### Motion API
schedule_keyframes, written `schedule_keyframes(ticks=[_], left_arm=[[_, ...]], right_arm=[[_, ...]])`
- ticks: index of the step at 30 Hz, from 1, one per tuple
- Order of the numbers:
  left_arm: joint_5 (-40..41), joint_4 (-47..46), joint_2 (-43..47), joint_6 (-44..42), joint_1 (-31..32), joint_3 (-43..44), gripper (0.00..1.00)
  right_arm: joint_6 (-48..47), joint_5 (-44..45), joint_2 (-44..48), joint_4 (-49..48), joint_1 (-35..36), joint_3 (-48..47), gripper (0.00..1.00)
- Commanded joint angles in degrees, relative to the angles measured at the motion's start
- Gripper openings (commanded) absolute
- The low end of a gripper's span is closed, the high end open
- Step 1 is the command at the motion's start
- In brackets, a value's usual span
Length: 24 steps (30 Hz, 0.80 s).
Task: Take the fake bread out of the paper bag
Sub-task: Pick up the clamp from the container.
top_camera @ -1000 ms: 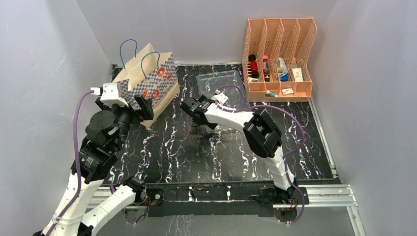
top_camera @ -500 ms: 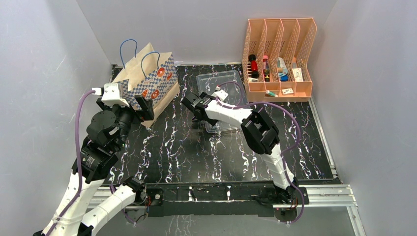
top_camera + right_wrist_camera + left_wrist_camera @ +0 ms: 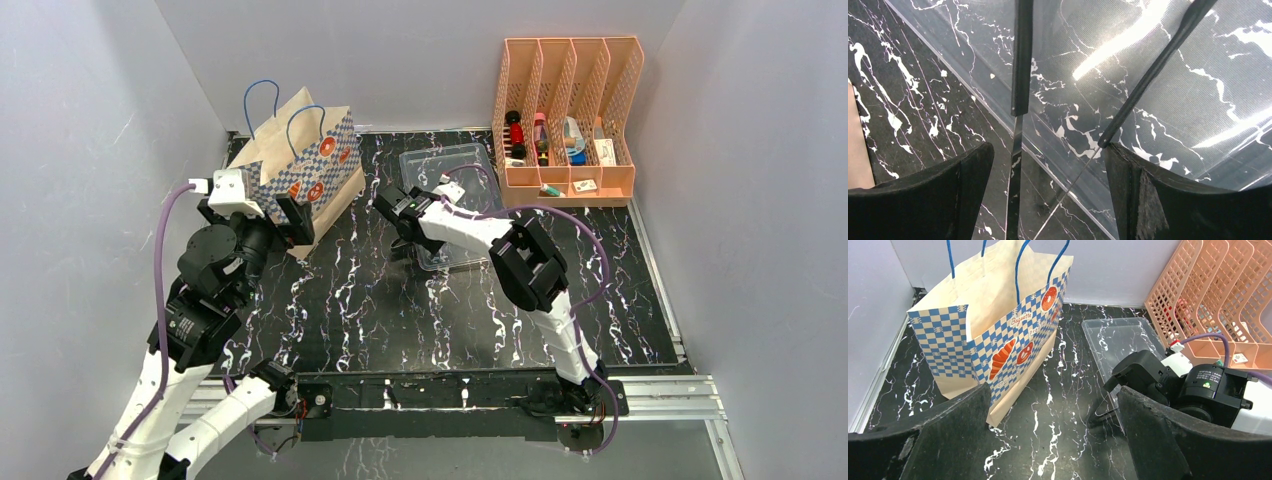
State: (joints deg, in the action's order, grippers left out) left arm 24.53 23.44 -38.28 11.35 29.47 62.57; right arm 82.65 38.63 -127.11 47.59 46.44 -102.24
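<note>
Paper bag [image 3: 305, 165] stands upright at the far-left corner of the surface [image 3: 380, 300], mouth up and leaning slightly. The fake bread shows in no view; judged to be inside the bag.

Left pincer [image 3: 1053, 435]: jaws spread wide, empty, just in front of the bag's checkered side.
Right pincer [image 3: 1048, 180]: jaws apart, gripping nothing, over the left rim of the clear tray [image 3: 450, 165]. Contact with the rim cannot be told.

Handling, judged:
- The bag is thin kraft paper, light and creasable. It likely slides or tips under a push from 1 side.
- Best hold is its upper edge, pinched gently by 1 pincer while the other reaches in.
- The bread is likely light and small. Take each piece across its narrow middle.
</note>
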Motion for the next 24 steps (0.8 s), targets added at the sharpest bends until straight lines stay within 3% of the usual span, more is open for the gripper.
schedule_keyframes(ticks=[1,24], left_arm=[[-0.02,-1.12,0.48,-0.28,0.24,-0.77,0.98],[0.6,-2.0,-0.21,-0.72,0.31,-1.33,0.98]], right_arm=[[-1.48,-0.39,-0.33,-3.42,-1.28,0.41,0.8],[-16.52,0.56,-0.27,-9.24,-2.22,2.25,0.64]])
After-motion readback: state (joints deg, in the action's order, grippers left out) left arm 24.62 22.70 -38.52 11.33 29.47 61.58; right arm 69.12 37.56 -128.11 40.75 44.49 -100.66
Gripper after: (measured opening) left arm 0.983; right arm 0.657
